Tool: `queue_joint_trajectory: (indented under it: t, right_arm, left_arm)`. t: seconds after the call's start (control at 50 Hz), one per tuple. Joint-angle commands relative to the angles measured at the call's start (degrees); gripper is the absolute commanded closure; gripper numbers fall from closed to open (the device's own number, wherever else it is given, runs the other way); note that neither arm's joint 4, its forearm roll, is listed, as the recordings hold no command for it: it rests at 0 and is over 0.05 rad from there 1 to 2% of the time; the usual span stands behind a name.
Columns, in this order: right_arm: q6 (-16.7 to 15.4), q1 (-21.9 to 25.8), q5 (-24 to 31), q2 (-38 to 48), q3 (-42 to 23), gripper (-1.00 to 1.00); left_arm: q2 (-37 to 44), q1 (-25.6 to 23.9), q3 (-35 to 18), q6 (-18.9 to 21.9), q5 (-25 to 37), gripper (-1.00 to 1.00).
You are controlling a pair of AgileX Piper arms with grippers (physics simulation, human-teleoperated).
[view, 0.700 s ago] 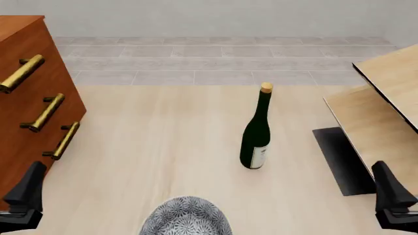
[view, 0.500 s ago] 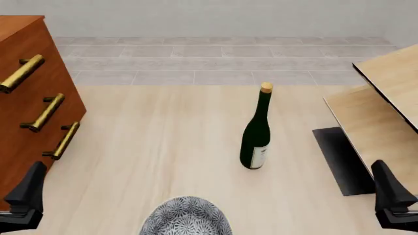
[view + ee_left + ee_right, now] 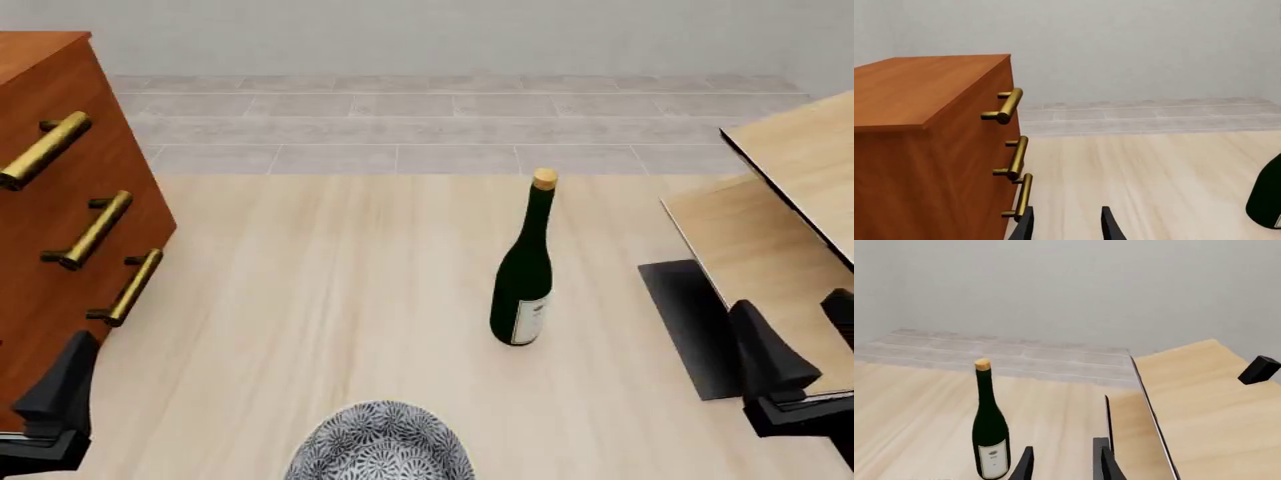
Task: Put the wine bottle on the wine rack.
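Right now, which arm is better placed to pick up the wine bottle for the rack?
The right. The wine bottle stands upright right of center, nearer the right gripper, with the wine rack also on that side. The left gripper sits far off by the cabinet.

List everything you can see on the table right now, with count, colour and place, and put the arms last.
wine bottle: one, dark green with tan cork and white label, upright near the middle of the table, nothing touching it.
wine rack: one, pale wood slanted panels on a black base plate, right edge of the front view.
cabinet: one, reddish-brown with three brass bar handles, left edge of the front view.
patterned round object: one, grey and white, near edge of the table, cut off by the front view.
table: one, light wood, under all of it.
left gripper: one, black, low beside the cabinet, fingers apart, holding nothing.
right gripper: one, black, near the rack, fingers apart, holding nothing.
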Motion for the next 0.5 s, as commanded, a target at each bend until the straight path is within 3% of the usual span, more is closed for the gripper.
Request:
queue_joint_trajectory:
  t: [0.02,0.32,0.5]
  right_arm:
    - [-1.1,3.8,-6.3,9.6,-2.2,-1.0]
    - [-1.7,8.2,-13.2,22.4,-6.3,-1.0]
    - [-1.2,9.8,-12.9,24.8,-9.2,-1.0]
  left_arm:
    - [0.0,-0.1,0.0,0.0,0.2,-1.0]
    - [0.0,0.6,0.0,0.0,0.3,-1.0]
    - [0.1,0.0,-0.5,-0.1,0.5,-1.0]
